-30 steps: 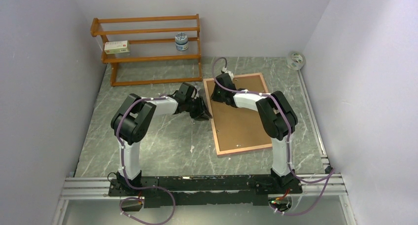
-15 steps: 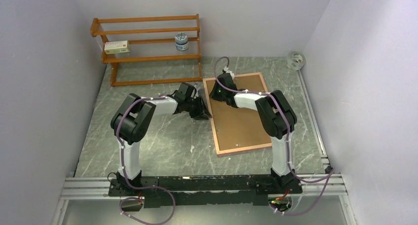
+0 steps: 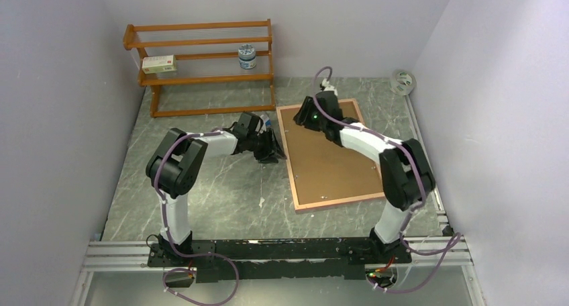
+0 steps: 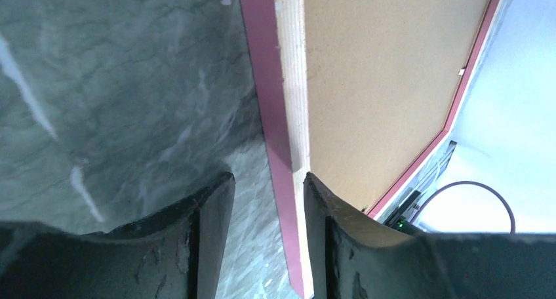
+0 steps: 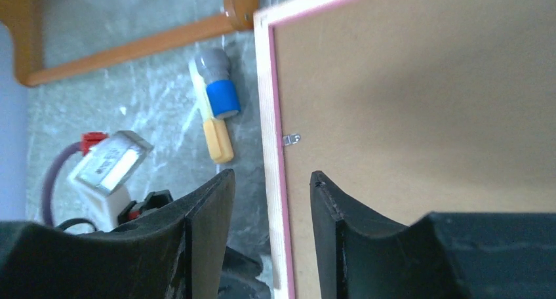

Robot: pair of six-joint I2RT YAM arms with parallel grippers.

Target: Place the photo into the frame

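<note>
Top view: frame lies back-up on the tabletop, photo nowhere visible. Left wrist: my left tool straddles the frame's left edge, jaws parted, probably steadying it. Right wrist: right tool open and empty, raised well above the frame.

I see pale lilac walls around a grey-green marbled table. An orange wooden rack stands against the back wall, holding a small box and a jar. A tape roll lies well right of the rack.
</note>
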